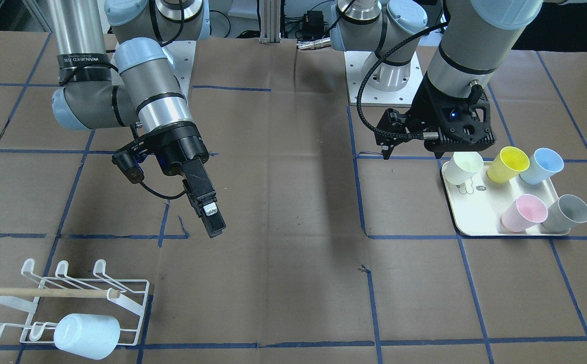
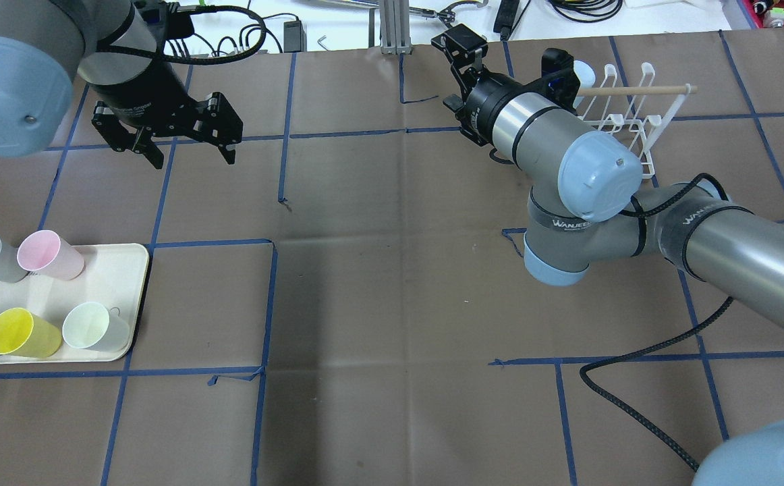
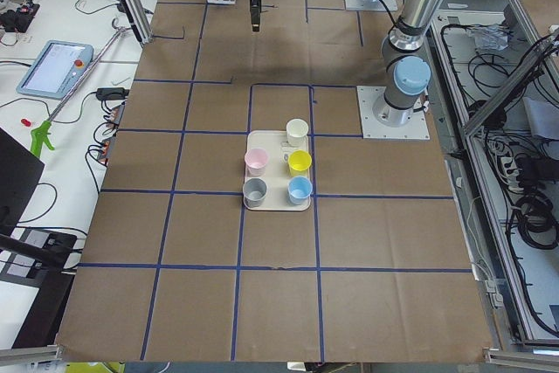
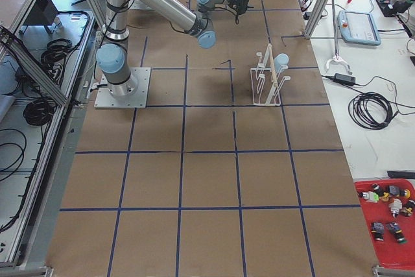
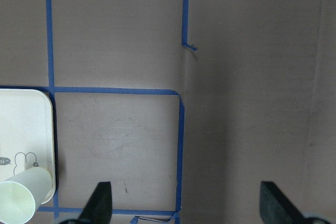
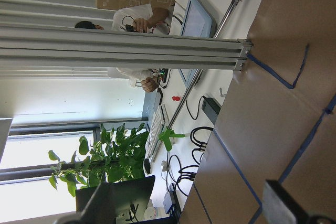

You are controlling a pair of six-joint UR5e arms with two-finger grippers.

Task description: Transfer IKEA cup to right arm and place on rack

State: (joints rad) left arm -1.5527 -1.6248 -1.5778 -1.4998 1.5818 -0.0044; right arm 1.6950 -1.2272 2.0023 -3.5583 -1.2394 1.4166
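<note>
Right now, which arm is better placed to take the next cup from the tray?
Left. The left pincer, open, hangs beside the tray, nearest the cream cup. The right pincer, also open and empty, is far across the table, nearer the rack.

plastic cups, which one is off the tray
The pale blue plastic cup on the white wire rack, tipped on its side. The other five stand mouth-up on the cream rectangular tray.
</note>
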